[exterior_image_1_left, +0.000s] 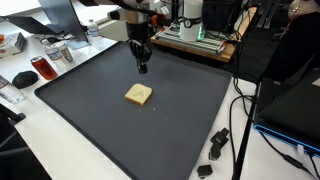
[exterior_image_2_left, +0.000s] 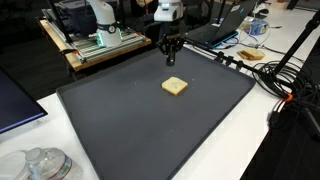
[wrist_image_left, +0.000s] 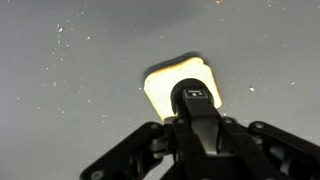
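While the hand (exterior_image_1_left: 143, 67) hangs over the dark mat (exterior_image_1_left: 90, 115) on the bench (exterior_image_1_left: 35, 140) in an exterior view, its fingers are closed on a black, round-ended tool. The pale yellow slice of bread (exterior_image_1_left: 139, 94) lies flat near the mat's middle, just nearer than the fingertips and apart from them. In an exterior view, the hand (exterior_image_2_left: 172, 60) stands above the far side of the bread (exterior_image_2_left: 175, 87), with air between them. In the wrist view the hand (wrist_image_left: 195, 97) covers part of the bread (wrist_image_left: 160, 85), so the two are roughly lined up. A clean grip would, I judge, call for setting the tool down first, spreading the fingers wider than the bread, lowering straight down, stopping short of the mat, and squeezing gently, since the bread looks soft.
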